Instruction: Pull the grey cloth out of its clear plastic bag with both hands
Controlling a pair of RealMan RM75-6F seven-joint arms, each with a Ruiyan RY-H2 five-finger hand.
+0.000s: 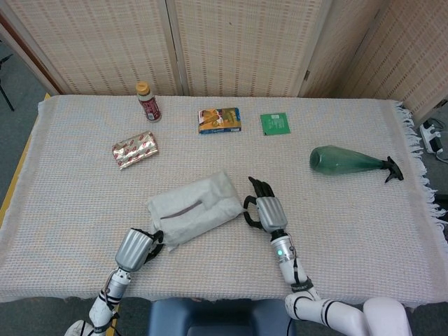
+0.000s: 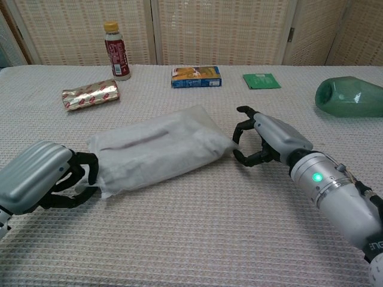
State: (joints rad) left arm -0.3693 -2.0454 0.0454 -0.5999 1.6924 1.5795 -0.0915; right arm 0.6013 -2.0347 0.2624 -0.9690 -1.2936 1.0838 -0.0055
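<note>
The clear plastic bag (image 1: pixel 196 208) with the grey cloth (image 2: pixel 158 149) folded inside lies slantwise in the middle of the table. My left hand (image 1: pixel 140 246) is at the bag's near left corner, and its dark fingers (image 2: pixel 84 174) are curled against the bag's edge and pinch it. At the bag's far right end, my right hand (image 1: pixel 264 210) has its finger and thumb tips nearly together. The bag's tip sits just at that gap, and the right hand (image 2: pixel 266 140) pinches it.
At the back of the cloth-covered table stand a small bottle (image 1: pixel 148 101), a snack box (image 1: pixel 219 120) and a green packet (image 1: pixel 275 123). A foil-wrapped pack (image 1: pixel 135 150) lies at the left and a green glass bottle (image 1: pixel 346 161) on its side at the right.
</note>
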